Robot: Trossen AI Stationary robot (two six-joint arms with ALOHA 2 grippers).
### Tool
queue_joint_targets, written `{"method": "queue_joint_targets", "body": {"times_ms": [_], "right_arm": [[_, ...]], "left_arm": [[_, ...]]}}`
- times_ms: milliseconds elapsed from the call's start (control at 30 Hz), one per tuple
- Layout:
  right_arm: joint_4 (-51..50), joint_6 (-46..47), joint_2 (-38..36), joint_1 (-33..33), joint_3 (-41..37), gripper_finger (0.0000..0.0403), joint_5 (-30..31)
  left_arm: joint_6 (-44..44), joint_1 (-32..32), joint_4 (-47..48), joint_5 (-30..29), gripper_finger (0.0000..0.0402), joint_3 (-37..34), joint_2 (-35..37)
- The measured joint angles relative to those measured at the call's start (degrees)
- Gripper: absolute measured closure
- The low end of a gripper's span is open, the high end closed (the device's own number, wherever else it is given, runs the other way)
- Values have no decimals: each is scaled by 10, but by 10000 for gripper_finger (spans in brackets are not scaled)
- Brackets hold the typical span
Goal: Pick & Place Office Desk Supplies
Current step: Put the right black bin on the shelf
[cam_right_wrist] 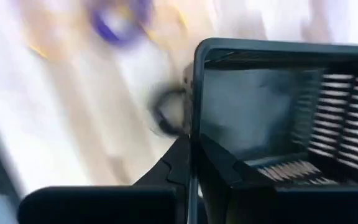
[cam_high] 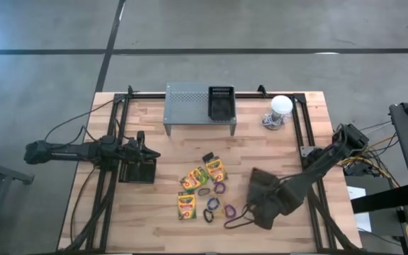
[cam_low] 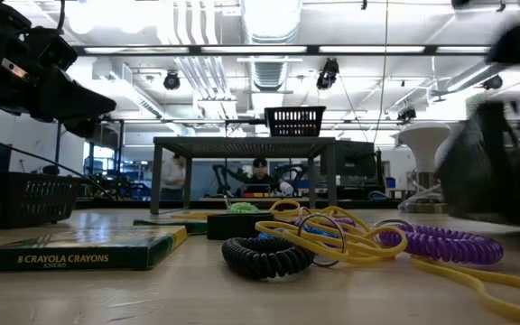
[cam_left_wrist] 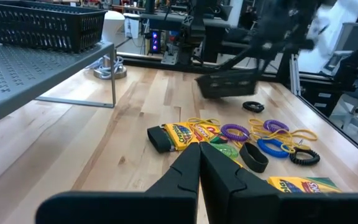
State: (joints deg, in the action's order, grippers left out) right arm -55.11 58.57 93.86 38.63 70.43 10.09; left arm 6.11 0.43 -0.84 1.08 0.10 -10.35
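Yellow-and-green crayon boxes (cam_high: 214, 168) (cam_high: 186, 205) lie flat at the table's middle. Beside them lie purple, blue and black elastic loops (cam_high: 220, 188) and yellow rubber bands (cam_high: 241, 215). My right gripper (cam_right_wrist: 191, 158) is shut on a black mesh basket (cam_high: 262, 190), just right of the supplies. My left gripper (cam_high: 151, 154) is shut and holds nothing at the table's left, pointing level toward the supplies (cam_left_wrist: 229, 134). My right gripper pinches the basket's wall at its top rim (cam_right_wrist: 195, 124) between its two fingers. It comes from above, slanting down. The left wrist view shows the blurred basket (cam_left_wrist: 229, 84) apparently raised off the wood; I cannot tell if any part of it rests on the table.
A grey perforated metal stand (cam_high: 190, 106) at the far middle carries another black basket (cam_high: 221, 103). A white dome-shaped object (cam_high: 280, 108) stands at the far right. A third black basket (cam_high: 139, 171) sits beside my left gripper. Bare wood lies between the stand and the supplies.
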Motion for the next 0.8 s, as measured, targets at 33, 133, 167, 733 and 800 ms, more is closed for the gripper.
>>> {"method": "queue_joint_targets", "body": {"times_ms": [33, 133, 167, 733, 800], "right_arm": [[0, -12, 0, 0, 26, 389, 19], [19, -80, 0, -2, 101, 389, 85], [36, -120, 2, -5, 126, 389, 106], [142, -668, 140, -352, 398, 390, 0], [116, -689, 169, -400, 431, 390, -16]], "left_arm": [[0, 0, 0, 0, 387, 0, 0], [2, 0, 0, 0, 387, 0, 0], [2, 0, 0, 0, 387, 0, 0], [3, 0, -2, 0, 387, 0, 0], [3, 0, -2, 0, 387, 0, 0]]}}
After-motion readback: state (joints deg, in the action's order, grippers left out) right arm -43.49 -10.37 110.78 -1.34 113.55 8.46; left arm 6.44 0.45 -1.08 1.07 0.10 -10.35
